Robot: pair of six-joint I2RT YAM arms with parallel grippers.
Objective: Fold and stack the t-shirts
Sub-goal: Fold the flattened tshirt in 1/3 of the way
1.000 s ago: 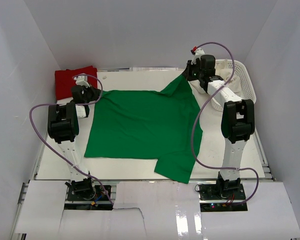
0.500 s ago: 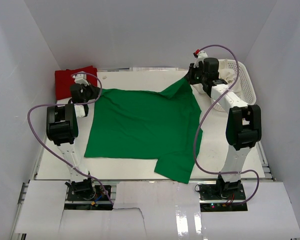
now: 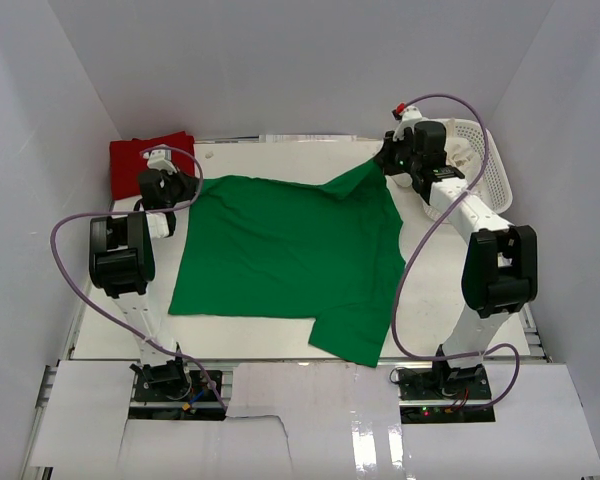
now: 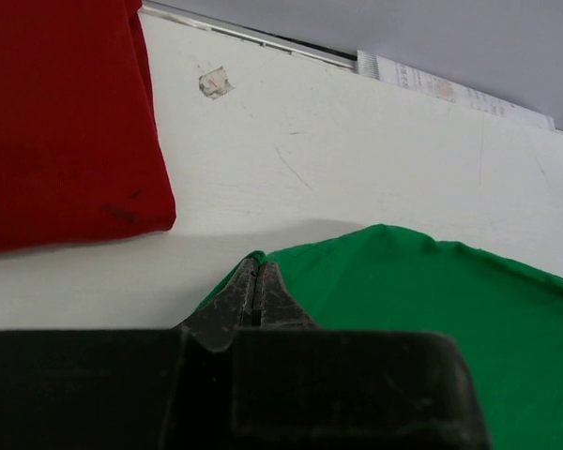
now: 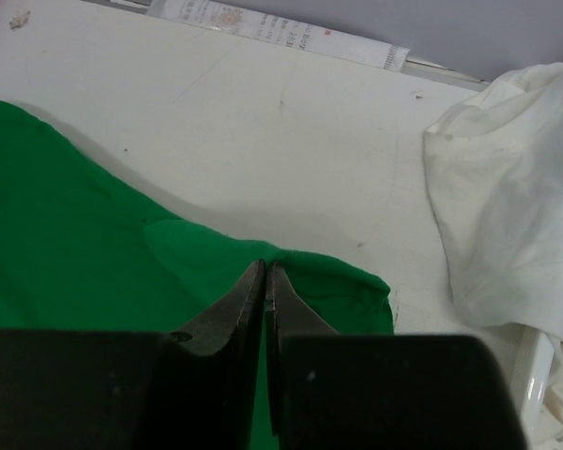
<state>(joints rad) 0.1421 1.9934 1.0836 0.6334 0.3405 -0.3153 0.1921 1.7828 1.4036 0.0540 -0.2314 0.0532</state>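
Green t-shirt (image 3: 285, 255) spread flat mid-table (image 3: 280, 155), left gripper (image 4: 256, 286) clenched on its far-left corner, right gripper (image 5: 265, 281) clenched on its raised far-right corner, pinched cloth hidden between fingers, folded red t-shirt (image 3: 150, 160) far left, cream-white t-shirt (image 5: 507, 187) in basket (image 3: 495, 170), partly cut off.

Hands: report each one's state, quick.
Left hand: closed, pinching the green shirt at its far left corner.
Right hand: closed, pinching the green shirt at its far right corner.
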